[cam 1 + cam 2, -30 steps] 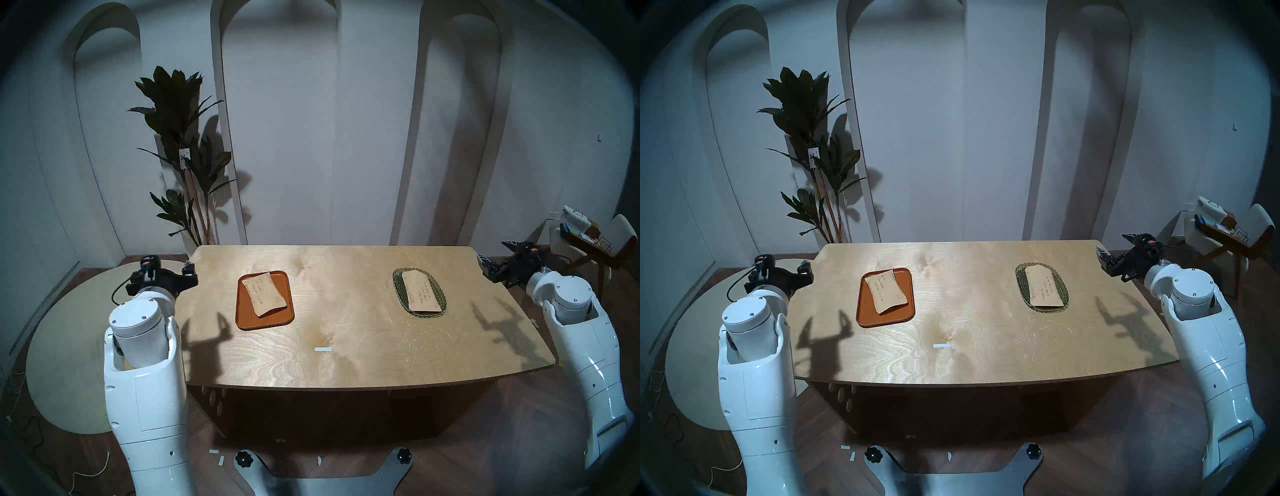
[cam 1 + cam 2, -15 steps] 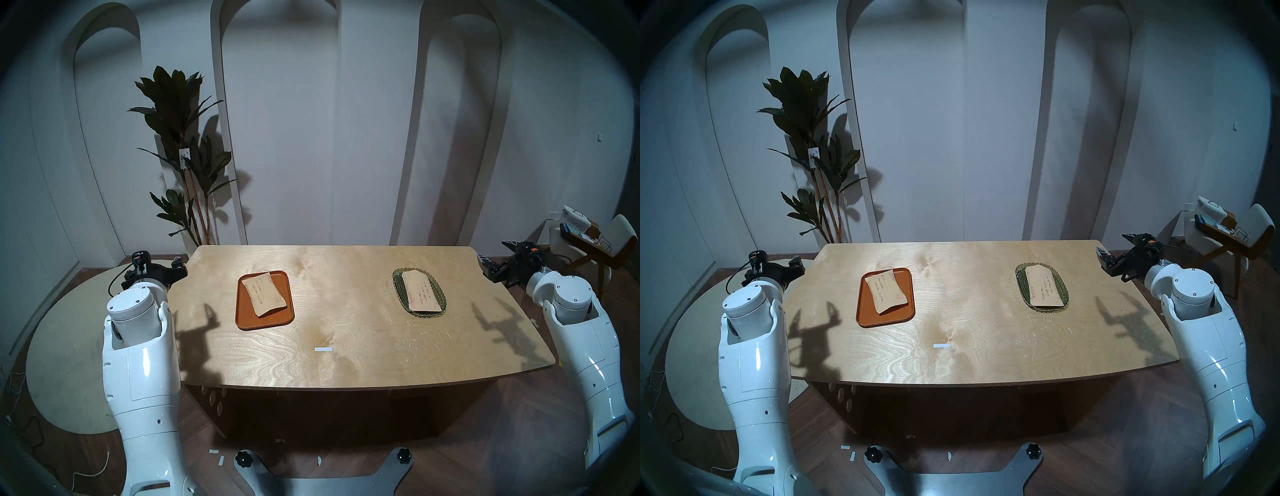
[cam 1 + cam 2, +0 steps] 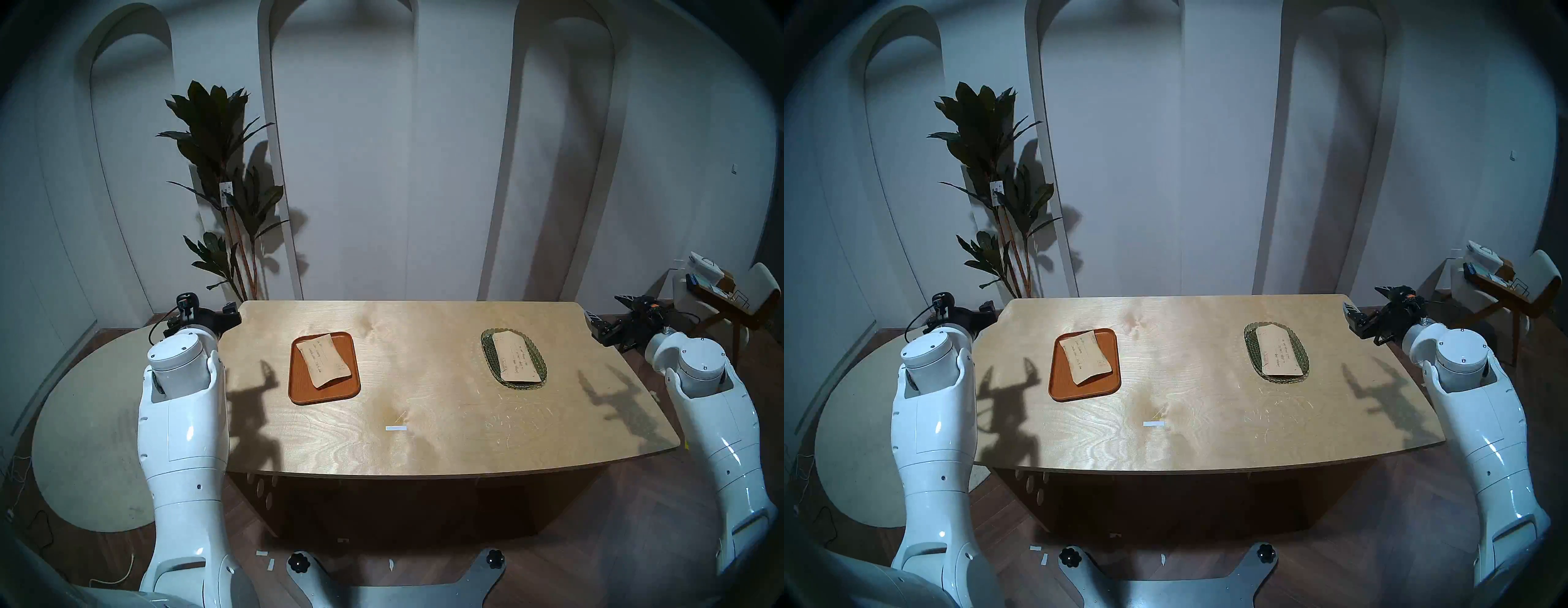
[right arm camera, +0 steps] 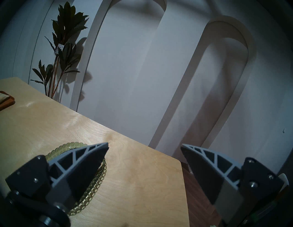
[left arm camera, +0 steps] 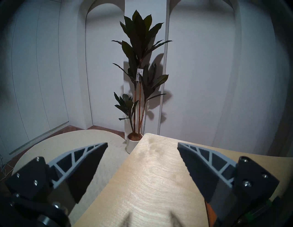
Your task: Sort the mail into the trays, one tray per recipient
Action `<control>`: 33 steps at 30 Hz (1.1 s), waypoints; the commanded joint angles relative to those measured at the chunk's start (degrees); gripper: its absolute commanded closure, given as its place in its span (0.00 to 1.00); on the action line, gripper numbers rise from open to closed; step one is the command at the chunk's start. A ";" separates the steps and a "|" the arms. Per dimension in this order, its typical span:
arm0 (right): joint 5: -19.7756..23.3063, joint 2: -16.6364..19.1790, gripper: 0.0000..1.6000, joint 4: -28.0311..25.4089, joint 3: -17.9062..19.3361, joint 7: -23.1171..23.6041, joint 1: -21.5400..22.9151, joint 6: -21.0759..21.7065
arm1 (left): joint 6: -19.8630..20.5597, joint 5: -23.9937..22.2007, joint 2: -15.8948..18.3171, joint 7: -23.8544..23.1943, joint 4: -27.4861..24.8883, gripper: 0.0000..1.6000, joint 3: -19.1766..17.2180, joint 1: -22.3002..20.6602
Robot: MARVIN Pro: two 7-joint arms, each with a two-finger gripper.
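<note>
Middle, near edge: I see only the white strip (image 3: 396, 428) lying on the table (image 3: 424, 450), well apart from both trays
Left tray: wooden tray (image 3: 297, 384) carries one envelope (image 3: 323, 359), skewed across it, one corner reaching the rim
Right tray: green glass dish (image 3: 488, 354) carries the pointed-flap envelope (image 3: 516, 356), lying lengthwise within it
Left gripper (image 5: 142, 145): jaws wide apart, empty, at the table's far left corner
Right gripper (image 4: 144, 145): jaws wide apart, empty, beside the dish at the far right corner
Risk: I judge sorting done; a careless left-arm sweep could nudge the tray or the skewed envelope
Beyond: plant (image 3: 225, 187) by the wall, chair (image 3: 729, 293) far right; neither blocks me
</note>
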 commanded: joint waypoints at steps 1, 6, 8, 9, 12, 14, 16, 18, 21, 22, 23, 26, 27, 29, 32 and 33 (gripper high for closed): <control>-0.09 0.47 0.00 -0.92 0.41 0.11 0.32 -0.61 | -1.35 0.05 1.17 0.19 -0.96 0.00 -0.24 -2.32; -0.08 0.49 0.00 -0.94 0.41 0.09 0.30 -0.63 | -1.41 -0.55 1.38 0.41 -1.55 0.00 -0.59 -1.58; -0.07 0.50 0.00 -0.94 0.41 0.09 0.29 -0.64 | -1.55 -0.76 1.38 0.44 -1.51 0.00 -0.65 -1.41; -0.07 0.51 0.00 -0.94 0.41 0.09 0.28 -0.65 | -1.63 -0.86 1.39 0.47 -1.49 0.00 -0.63 -1.34; -0.06 0.52 0.00 -0.95 0.40 0.08 0.27 -0.66 | -1.82 -1.10 1.29 0.49 -1.44 0.00 -0.48 -1.09; -0.05 0.52 0.00 -0.95 0.40 0.08 0.27 -0.67 | -1.92 -1.21 1.31 0.46 -1.44 0.00 -0.34 -0.95; -0.04 0.53 0.00 -0.95 0.39 0.07 0.27 -0.67 | -2.01 -1.25 1.35 0.47 -1.45 0.00 -0.21 -0.82; -0.04 0.53 0.00 -0.95 0.39 0.07 0.27 -0.67 | -1.90 -1.02 1.43 0.65 -1.45 0.00 -0.04 -0.77; -0.02 0.55 0.00 -0.95 0.38 0.06 0.26 -0.68 | -1.60 -0.78 1.61 0.93 -1.53 0.00 0.25 -0.68; -0.02 0.55 0.00 -0.95 0.38 0.06 0.26 -0.68 | -1.60 -0.77 1.61 0.94 -1.53 0.00 0.26 -0.68; -0.02 0.55 0.00 -0.95 0.38 0.05 0.26 -0.68 | -1.60 -0.75 1.62 0.94 -1.53 0.00 0.27 -0.68; -0.01 0.56 0.00 -0.95 0.37 0.05 0.26 -0.68 | -1.60 -0.72 1.61 0.94 -1.53 0.00 0.28 -0.68; 0.00 0.56 0.00 -0.95 0.37 0.04 0.26 -0.69 | -1.60 -0.70 1.61 0.94 -1.53 0.00 0.28 -0.68; 0.00 0.57 0.00 -0.95 0.36 0.04 0.26 -0.69 | -1.60 -0.68 1.60 0.93 -1.53 0.00 0.28 -0.68; 0.02 0.58 0.00 -0.95 0.35 0.03 0.25 -0.69 | -1.60 -0.62 1.58 0.91 -1.53 0.00 0.26 -0.69; 0.02 0.58 0.00 -0.95 0.35 0.03 0.25 -0.69 | -1.60 -0.60 1.57 0.91 -1.53 0.00 0.26 -0.69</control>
